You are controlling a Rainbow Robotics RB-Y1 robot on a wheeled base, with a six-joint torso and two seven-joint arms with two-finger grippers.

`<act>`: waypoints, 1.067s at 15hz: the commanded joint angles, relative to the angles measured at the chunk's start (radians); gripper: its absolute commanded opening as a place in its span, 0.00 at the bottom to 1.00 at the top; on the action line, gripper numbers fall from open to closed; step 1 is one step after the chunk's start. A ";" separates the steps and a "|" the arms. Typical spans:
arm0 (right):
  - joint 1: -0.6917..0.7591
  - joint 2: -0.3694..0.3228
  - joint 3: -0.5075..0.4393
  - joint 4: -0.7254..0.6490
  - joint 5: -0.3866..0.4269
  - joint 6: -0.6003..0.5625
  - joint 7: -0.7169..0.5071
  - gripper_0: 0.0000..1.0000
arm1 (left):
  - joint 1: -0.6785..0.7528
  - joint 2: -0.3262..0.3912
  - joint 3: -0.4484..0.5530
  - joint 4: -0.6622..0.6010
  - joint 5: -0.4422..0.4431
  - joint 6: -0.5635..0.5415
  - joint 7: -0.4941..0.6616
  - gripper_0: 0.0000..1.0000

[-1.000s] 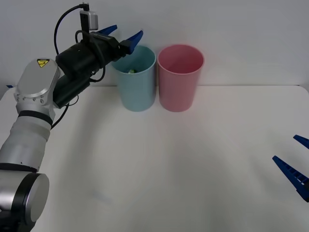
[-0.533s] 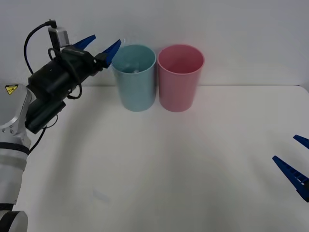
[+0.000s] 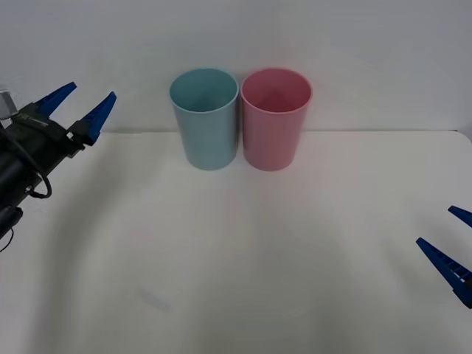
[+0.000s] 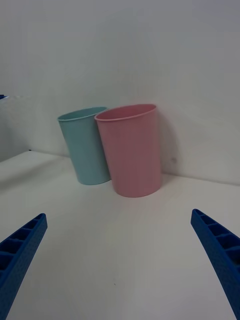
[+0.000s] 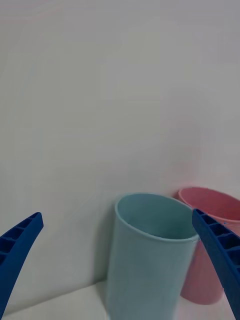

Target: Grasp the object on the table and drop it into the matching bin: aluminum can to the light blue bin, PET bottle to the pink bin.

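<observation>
The light blue bin (image 3: pixel 204 118) and the pink bin (image 3: pixel 276 118) stand side by side at the back of the white table (image 3: pixel 236 243). The aluminum can is hidden from view. My left gripper (image 3: pixel 90 92) hangs open and empty at the far left, above the table and well to the left of the light blue bin. From the left wrist, the light blue bin (image 5: pixel 150 255) stands ahead between the open fingers, the pink bin (image 5: pixel 212 240) behind it. My right gripper (image 3: pixel 435 226) rests open at the right edge, its wrist facing both bins (image 4: pixel 131 150).
A plain white wall (image 3: pixel 369 59) rises right behind the bins. The tabletop spreads bare and white in front of the bins, between the two arms.
My left arm has drawn back to the left, away from over the light blue bin, fingers still open. The small thing seen inside that bin no longer shows. The right arm has not moved.
</observation>
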 commanded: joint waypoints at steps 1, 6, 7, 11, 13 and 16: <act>0.000 0.000 0.000 0.000 0.000 0.000 0.000 1.00 | 0.066 0.012 0.067 -0.023 0.004 -0.082 -0.013 1.00; 0.000 0.000 0.000 0.000 0.000 0.000 0.000 1.00 | 0.183 0.061 0.156 -0.035 0.041 -0.215 -0.045 1.00; 0.000 0.000 0.000 0.000 0.000 0.000 0.000 1.00 | 0.221 0.081 0.164 -0.038 0.063 -0.228 -0.068 1.00; 0.000 0.000 0.000 0.000 0.000 0.000 0.000 1.00 | 0.351 0.153 0.175 -0.038 0.170 -0.248 -0.171 1.00; 0.000 0.000 0.000 0.000 0.000 0.000 0.000 1.00 | 0.407 0.181 0.178 -0.038 0.227 -0.255 -0.191 1.00; 0.000 0.000 0.000 0.000 0.000 0.000 0.000 1.00 | 0.463 0.198 0.178 -0.038 0.276 -0.268 -0.205 1.00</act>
